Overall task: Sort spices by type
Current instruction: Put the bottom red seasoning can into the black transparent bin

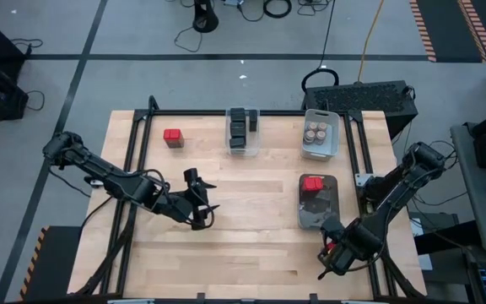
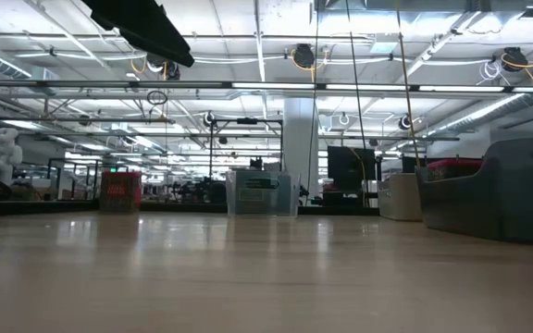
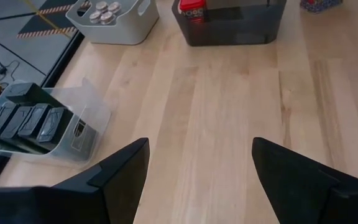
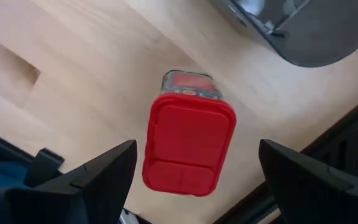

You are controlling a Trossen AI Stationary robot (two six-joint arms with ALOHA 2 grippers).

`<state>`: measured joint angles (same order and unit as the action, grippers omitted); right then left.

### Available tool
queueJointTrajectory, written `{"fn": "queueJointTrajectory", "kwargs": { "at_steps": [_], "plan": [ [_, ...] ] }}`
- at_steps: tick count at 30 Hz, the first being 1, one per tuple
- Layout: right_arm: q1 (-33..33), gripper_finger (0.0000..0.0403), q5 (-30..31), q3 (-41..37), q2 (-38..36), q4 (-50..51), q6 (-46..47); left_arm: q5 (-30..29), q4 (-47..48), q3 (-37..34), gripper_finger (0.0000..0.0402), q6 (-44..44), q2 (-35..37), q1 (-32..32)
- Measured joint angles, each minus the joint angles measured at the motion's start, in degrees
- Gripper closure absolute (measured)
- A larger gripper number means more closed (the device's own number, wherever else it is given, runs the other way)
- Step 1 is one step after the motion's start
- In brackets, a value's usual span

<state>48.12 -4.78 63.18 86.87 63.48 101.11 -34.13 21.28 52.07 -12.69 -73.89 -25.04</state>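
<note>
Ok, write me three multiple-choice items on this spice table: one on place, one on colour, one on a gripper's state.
1. Where are the small round tan-topped jars?
A. in the white plastic bin
B. in the clear bin
C. loose on the wood

2. What colour is the boxy tin inside the dark grey plastic bin?
A. black
B. red
C. tan

3. How do the jaws of the right gripper stand?
A. shut on a jar
B. shut and empty
C. open over a loose red tin on the table

Answers:
1. A: the high view shows their tops within the white walls.
2. B: its red top shows against the dark bin.
3. C: the right wrist view shows bare wood between each jaw and the tin.

The left gripper waits mid-table, open and empty.
</note>
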Motion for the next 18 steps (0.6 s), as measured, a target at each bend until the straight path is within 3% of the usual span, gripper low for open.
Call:
{"fn": "queueJointTrajectory", "kwargs": {
  "at_steps": [18],
  "plan": [
    [0.04, 0.0078, 0.24, -0.2, 1.29, 0.78, 0.04, 1.72, 0.16, 0.0, 0.0111, -0.04, 0.0, -0.07]
  ]
}}
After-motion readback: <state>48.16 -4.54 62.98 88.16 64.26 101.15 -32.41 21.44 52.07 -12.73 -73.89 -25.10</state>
